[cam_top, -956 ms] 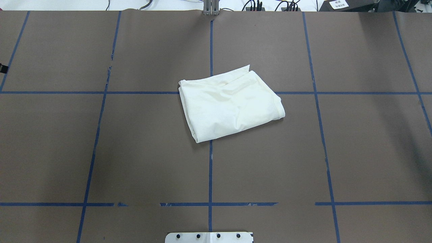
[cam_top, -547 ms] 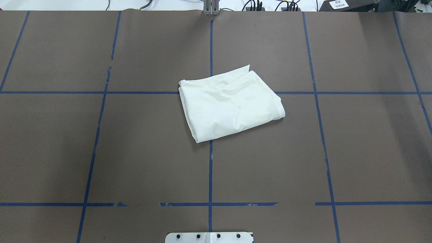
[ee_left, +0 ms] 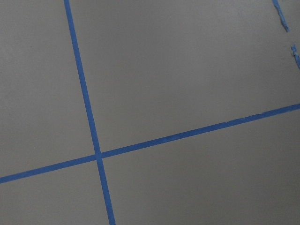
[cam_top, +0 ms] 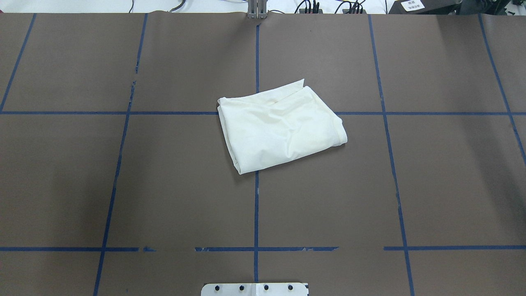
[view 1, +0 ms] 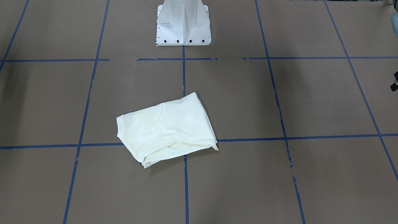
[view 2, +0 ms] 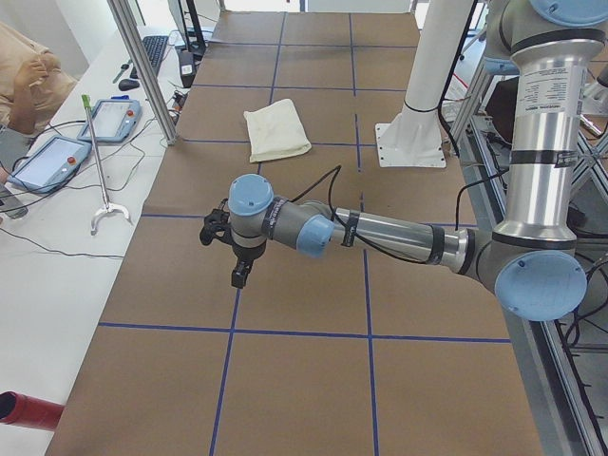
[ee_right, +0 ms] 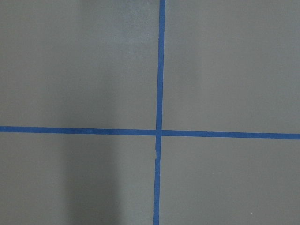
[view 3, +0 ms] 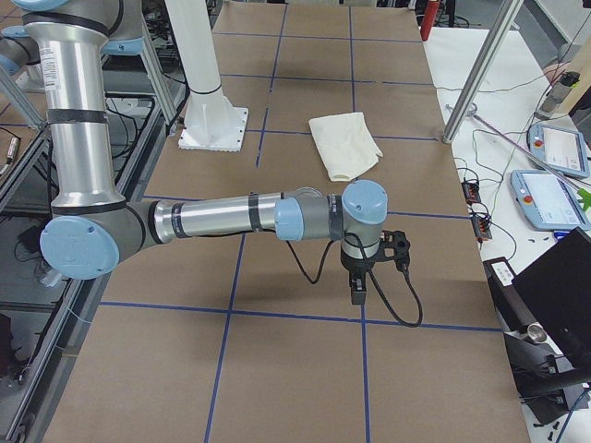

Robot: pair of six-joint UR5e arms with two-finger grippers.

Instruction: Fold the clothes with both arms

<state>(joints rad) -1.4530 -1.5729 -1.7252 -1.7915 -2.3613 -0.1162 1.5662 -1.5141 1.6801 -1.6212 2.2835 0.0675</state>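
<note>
nothing is shifting since a second ago: the cream-white folded long-sleeved t-shirt (cam_top: 281,131) is lying plain side up mid brown blue-taped counter (cam_top: 164,185), seemingly finished. the black left tool (view 2: 240,275) and black right tool (view 3: 358,291) are hanging well apart from it, probably parked clear; whether they are wide or narrow i cannot tell.

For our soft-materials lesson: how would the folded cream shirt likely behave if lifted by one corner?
Probably floppy: the shirt lies in soft wrinkles, so its layers would likely droop and unfold. It looks thin, so probably light. Pushed, it may bunch on the matte table cover rather than slide.
</note>
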